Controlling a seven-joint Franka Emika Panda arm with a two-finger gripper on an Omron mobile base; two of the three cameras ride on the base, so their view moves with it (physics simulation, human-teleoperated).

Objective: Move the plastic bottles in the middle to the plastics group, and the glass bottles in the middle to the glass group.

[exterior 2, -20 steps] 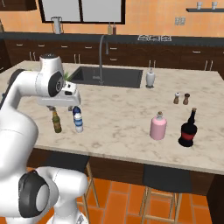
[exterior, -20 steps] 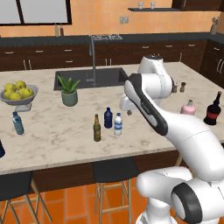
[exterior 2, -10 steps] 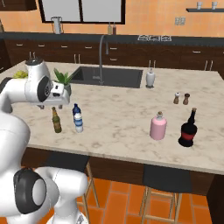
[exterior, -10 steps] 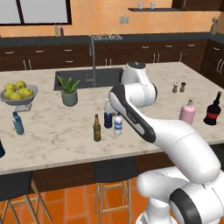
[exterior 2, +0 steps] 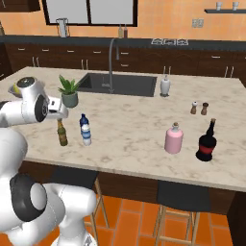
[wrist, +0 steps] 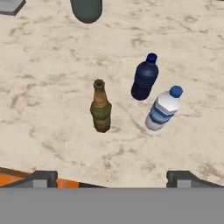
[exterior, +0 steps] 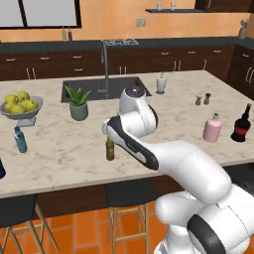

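The gripper [wrist: 111, 177] hangs above the worktop's [exterior 2: 134, 129] near edge with its jaws spread wide and nothing between them. Just beyond it, a short way in from that edge, stands the olive-brown glass bottle [wrist: 101, 106], upright; beside it are the clear plastic bottle [wrist: 162, 109] with a blue cap and, slightly farther in, the navy plastic bottle [wrist: 144, 77], close together without touching. Toward the left end of the worktop a small teal water bottle [exterior: 20, 139] stands near the fruit bowl [exterior: 21, 106]. Toward the right end, well apart from the middle three, the pink bottle [exterior 2: 173, 138] and the dark red-labelled bottle [exterior 2: 207, 141] stand side by side. A potted plant [exterior 2: 69, 92] sits by the sink [exterior 2: 122, 84].
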